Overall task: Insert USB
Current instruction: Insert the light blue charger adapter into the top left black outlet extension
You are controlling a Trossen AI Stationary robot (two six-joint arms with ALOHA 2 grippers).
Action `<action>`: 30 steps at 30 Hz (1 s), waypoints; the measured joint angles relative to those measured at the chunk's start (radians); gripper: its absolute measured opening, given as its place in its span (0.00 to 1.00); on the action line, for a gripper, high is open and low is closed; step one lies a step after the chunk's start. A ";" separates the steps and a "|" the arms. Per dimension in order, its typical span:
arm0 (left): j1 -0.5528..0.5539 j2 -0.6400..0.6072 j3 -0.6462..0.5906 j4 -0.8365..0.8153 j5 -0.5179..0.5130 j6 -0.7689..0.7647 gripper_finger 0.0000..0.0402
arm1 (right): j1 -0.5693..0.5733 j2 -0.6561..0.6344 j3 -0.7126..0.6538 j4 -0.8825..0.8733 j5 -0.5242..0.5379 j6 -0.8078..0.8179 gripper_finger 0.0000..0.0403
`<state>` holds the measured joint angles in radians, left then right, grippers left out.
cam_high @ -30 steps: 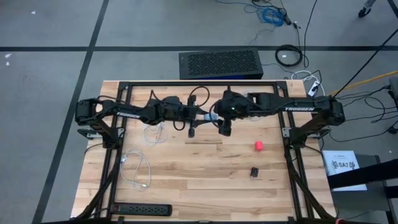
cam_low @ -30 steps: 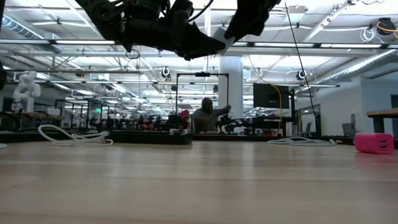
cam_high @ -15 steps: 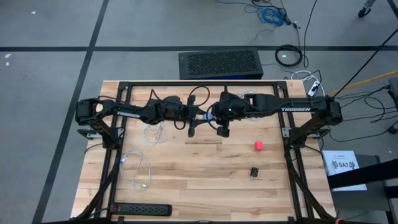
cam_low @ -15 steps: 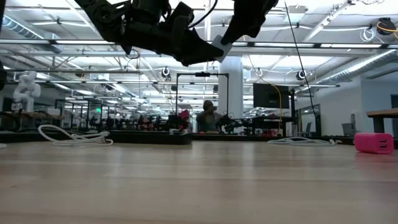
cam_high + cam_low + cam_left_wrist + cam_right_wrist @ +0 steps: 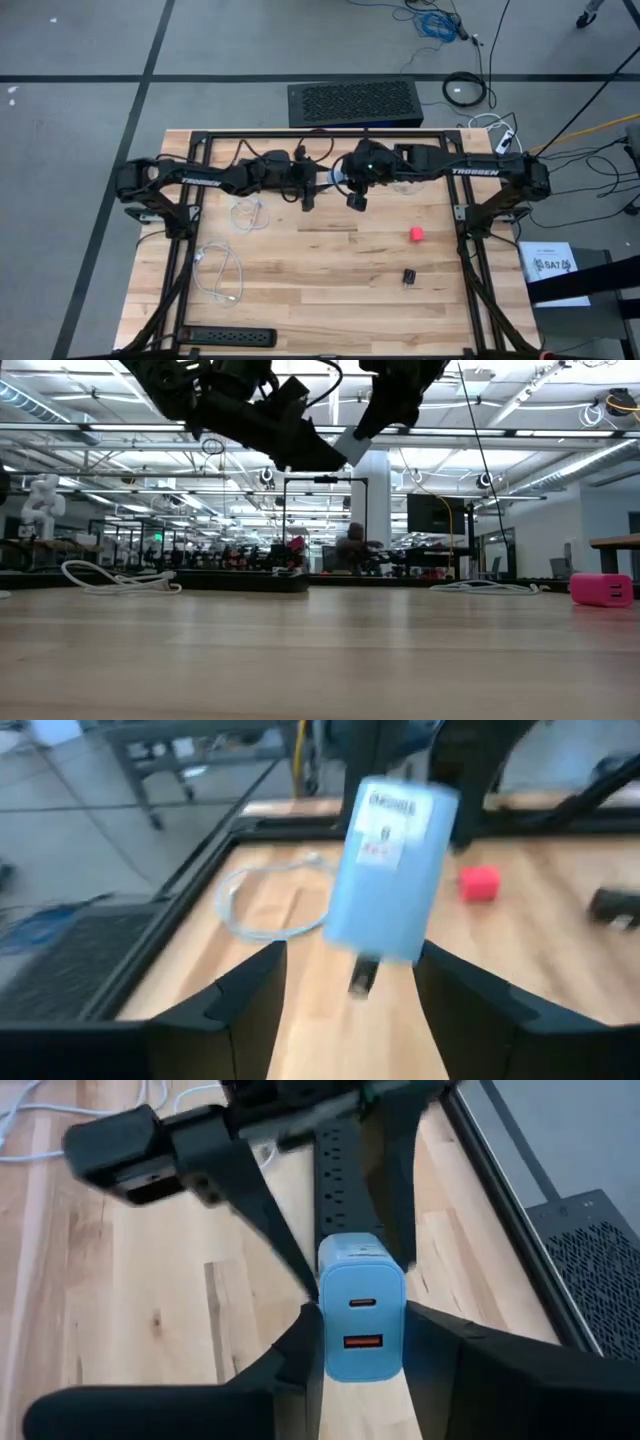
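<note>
Charger (image 5: 362, 1321) pinched in right gripper (image 5: 360, 1342), held high above surface (image 5: 330, 270) with ports facing away from left gripper (image 5: 350, 982). Left gripper part open and empty. Drawn slightly back from right gripper; charger just passed to right gripper.

A light blue USB charger block (image 5: 362, 1320) is held in the air above the table's far-centre area, clear of the wood. Two ports are seen on its end face, one small oval above one orange rectangular. A printed label (image 5: 385, 818) is carried on one flat side.
</note>
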<state>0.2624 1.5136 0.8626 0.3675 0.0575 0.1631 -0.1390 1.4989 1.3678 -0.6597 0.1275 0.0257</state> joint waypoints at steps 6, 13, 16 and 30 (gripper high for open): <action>0.002 -0.143 -0.001 -0.215 -0.107 0.052 0.52 | -0.026 0.008 0.035 -0.010 -0.049 -0.001 0.19; 0.006 -0.302 -0.065 -0.502 -0.224 -0.027 0.38 | -0.053 0.137 0.170 -0.054 -0.098 -0.023 0.19; 0.007 -0.372 -0.166 -0.505 -0.270 -0.084 0.26 | -0.073 0.240 0.273 -0.110 -0.133 -0.035 0.19; 0.198 -0.454 -0.464 -0.474 -0.449 -0.203 0.02 | -0.124 0.735 0.752 -0.336 -0.236 -0.143 0.19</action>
<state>0.4609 1.0592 0.3990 -0.1066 -0.3912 -0.0402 -0.2626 2.2335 2.1196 -0.9961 -0.1086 -0.1175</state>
